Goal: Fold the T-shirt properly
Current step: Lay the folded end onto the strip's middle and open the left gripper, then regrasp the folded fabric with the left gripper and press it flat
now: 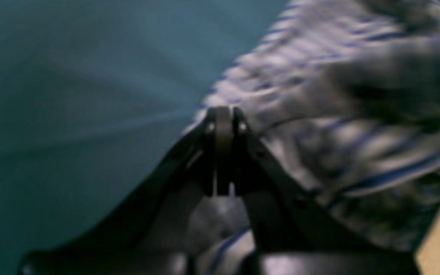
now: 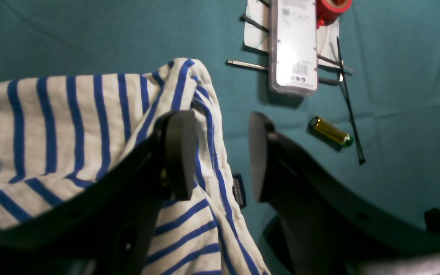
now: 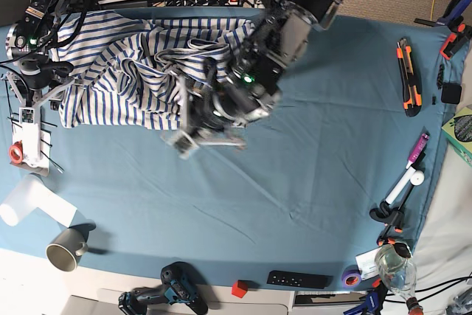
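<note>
Left claw (image 1: 223,152) is shut and empty near the T-shirt (image 3: 125,79), while right claw (image 2: 220,152) hangs open straddling its hem.

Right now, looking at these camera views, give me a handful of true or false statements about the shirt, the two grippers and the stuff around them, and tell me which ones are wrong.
1. The left gripper has its jaws shut. True.
2. The right gripper is clamped tight on the T-shirt. False: its jaws stand apart, with the shirt's edge lying between and beside them.
3. The T-shirt is folded into a neat rectangle. False: in the base view it lies bunched and rumpled at the cloth's far edge.
4. A small battery lies on the teal cloth near the right gripper. True.
5. A mug stands near the table's front edge. True.
</note>
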{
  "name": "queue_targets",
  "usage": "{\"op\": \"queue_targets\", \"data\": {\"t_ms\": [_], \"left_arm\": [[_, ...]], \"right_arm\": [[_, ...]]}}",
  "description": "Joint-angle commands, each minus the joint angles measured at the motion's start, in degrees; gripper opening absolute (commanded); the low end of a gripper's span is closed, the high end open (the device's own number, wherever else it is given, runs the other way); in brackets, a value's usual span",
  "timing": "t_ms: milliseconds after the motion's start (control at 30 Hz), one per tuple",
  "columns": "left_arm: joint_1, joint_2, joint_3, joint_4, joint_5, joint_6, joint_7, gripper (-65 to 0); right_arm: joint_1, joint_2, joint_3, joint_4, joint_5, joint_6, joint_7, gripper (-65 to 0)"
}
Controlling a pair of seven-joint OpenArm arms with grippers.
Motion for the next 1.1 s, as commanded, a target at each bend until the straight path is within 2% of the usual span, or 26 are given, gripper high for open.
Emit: {"op": "queue_targets", "data": {"t_ms": [0,200,400,633,733,867,1000,1067], "left_arm": [[-0.8,0.2,-1.2,1.8,0.2,0.3,0.6,-65.0],[2.2,-5.6,-3.0,4.0,-0.2,0.3,6.5,-65.0],[8.9,-10.4,-3.0,8.3,-0.2,0.3,7.3,-65.0],[12.8,-10.6,-3.0,13.9,-0.8,1.4,5.7,-65.0],[12.9,-10.6,-2.8,13.9,-5.6,1.1,5.6,-65.0],[15.0,-10.4,-2.9,13.9,-14.2,-2.7,5.2,-65.0],[17.2,-10.4,-2.8,13.9,-19.5,-7.1,5.8,-65.0],[17.5,-10.4,-2.9,13.9,-23.1,-10.3,6.5,-65.0]], "right_arm": [[0.5,1.0,0.3,0.9,0.2,-0.2,1.5,-41.8],[0.5,1.0,0.3,0.9,0.2,-0.2,1.6,-41.8],[0.5,1.0,0.3,0.9,0.2,-0.2,1.7,-41.8],[0.5,1.0,0.3,0.9,0.2,-0.2,1.7,-41.8],[0.5,1.0,0.3,0.9,0.2,-0.2,1.7,-41.8],[0.5,1.0,0.3,0.9,0.2,-0.2,1.7,-41.8],[0.5,1.0,0.3,0.9,0.3,-0.2,1.9,-41.8],[0.5,1.0,0.3,0.9,0.3,-0.2,2.1,-41.8]]}}
